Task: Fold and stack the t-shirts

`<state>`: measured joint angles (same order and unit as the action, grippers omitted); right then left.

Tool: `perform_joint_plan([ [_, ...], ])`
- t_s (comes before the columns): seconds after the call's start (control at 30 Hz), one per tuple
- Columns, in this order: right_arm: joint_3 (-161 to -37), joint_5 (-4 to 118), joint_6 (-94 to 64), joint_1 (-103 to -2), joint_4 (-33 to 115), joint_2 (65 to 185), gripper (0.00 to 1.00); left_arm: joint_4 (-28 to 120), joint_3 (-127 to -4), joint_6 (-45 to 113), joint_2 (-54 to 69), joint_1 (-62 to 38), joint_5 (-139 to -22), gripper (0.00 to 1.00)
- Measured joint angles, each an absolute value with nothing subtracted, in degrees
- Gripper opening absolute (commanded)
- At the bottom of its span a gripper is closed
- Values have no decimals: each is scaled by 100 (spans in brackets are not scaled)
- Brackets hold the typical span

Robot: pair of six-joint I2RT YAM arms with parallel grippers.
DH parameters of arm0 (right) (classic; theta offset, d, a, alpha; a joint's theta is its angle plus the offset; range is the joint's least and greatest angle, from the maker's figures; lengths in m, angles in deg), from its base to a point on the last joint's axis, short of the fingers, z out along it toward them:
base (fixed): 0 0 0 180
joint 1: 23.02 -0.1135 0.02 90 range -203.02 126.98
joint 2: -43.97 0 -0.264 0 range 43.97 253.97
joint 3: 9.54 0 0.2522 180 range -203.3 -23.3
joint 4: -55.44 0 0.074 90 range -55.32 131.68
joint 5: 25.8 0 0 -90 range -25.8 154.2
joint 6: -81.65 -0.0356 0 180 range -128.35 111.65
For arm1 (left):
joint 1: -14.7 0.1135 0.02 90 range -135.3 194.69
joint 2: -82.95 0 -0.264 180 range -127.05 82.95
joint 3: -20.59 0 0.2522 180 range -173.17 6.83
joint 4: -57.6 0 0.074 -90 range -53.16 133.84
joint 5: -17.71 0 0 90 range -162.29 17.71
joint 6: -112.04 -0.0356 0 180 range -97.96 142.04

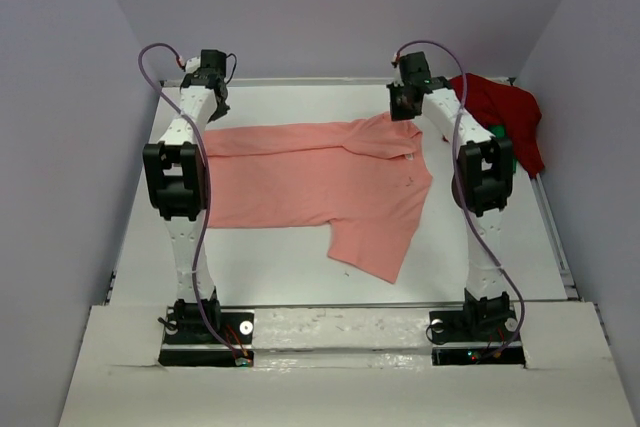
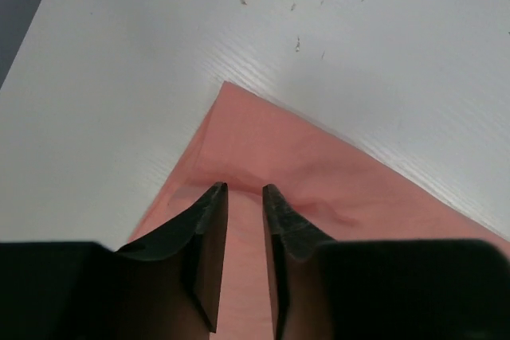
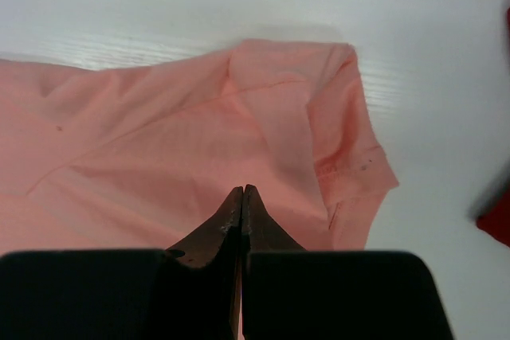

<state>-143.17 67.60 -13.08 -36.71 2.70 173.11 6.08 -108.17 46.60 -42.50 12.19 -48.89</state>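
Since the salmon-pink t-shirt [image 1: 320,182] lies spread on the bench [image 1: 270,267], limp and light, it probably wants pinching at corners and seams. The left hand [image 2: 245,193] hovers narrowly parted over a corner. The right hand [image 3: 241,194] is closed beside the sleeve; whether cloth is caught, I cannot tell.

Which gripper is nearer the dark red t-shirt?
Right. The right gripper is just beside the dark red t-shirt; the left gripper is far off on the other side.
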Motion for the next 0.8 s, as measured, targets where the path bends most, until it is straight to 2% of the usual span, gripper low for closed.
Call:
perform_joint_plan([
  [0.03, -14317, 6751, -1306, -3671, 250, 17468, 0, 604, -10808, 4632, -4250, 1219, -4920, 12],
  [0.07, -14317, 6745, -1304, -3671, 224, 17645, 0, 602, -10806, 4638, -4250, 1219, -4938, 10],
  [0.23, -14119, 6808, -1311, -3671, 104, 17969, 0, 602, -10806, 4597, -4245, 1219, -4975, 11],
  [0.43, -13384, 6950, -1308, -3671, 263, 17612, 0, 630, -10806, 4544, -4202, 1219, -5034, 17],
  [0.57, -13183, 7024, -1308, -3671, 338, 17477, 0, 628, -10782, 4546, -4188, 1219, -5099, 25],
  [0.6, -13128, 7046, -1308, -3671, 373, 17442, 0, 718, -10662, 4546, -4125, 1217, -5112, 29],
  [0.63, -13050, 7094, -1308, -3671, 401, 17398, 0, 759, -10530, 4546, -4064, 1217, -5117, 38],
  [0.7, -12989, 7134, -1306, -3671, 403, 17328, 0, 790, -10231, 4546, -3885, 1217, -5121, 47],
  [0.8, -12962, 7241, -1291, -3671, 399, 17180, 0, 932, -9680, 4533, -3450, 1215, -5134, 51],
])
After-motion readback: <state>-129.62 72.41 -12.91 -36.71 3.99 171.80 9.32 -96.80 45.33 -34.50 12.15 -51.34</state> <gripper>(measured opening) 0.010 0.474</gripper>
